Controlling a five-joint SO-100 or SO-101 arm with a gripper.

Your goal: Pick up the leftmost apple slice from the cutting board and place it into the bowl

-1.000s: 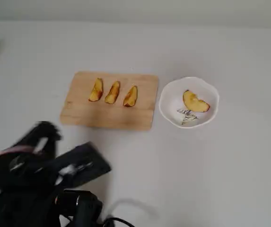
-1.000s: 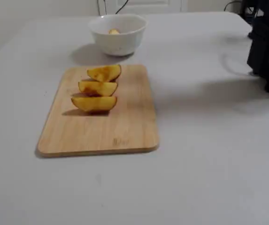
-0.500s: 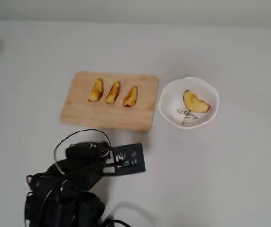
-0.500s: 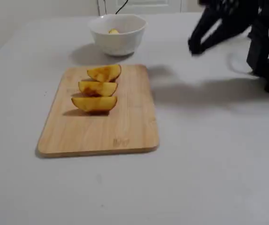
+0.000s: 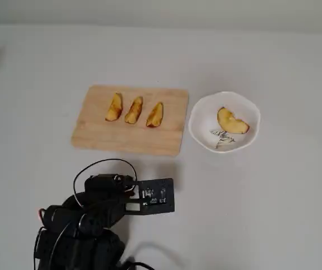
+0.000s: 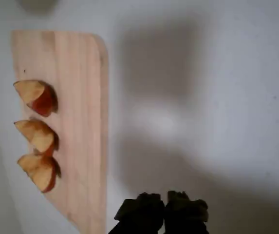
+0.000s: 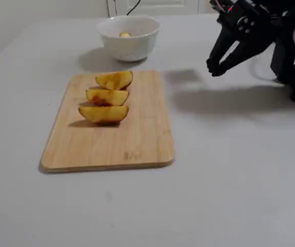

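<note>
Overhead view: the broad apple slice lies inside the white bowl, right of centre, resting on the bowl's floor beside the sketchy motif. The wooden cutting board sits just left of the bowl, near but apart from it, carrying three narrower slices in a row. The gripper hangs above bare table at upper right of the fixed view, fingertips together, holding nothing; in the wrist view it enters from the bottom edge.
</note>
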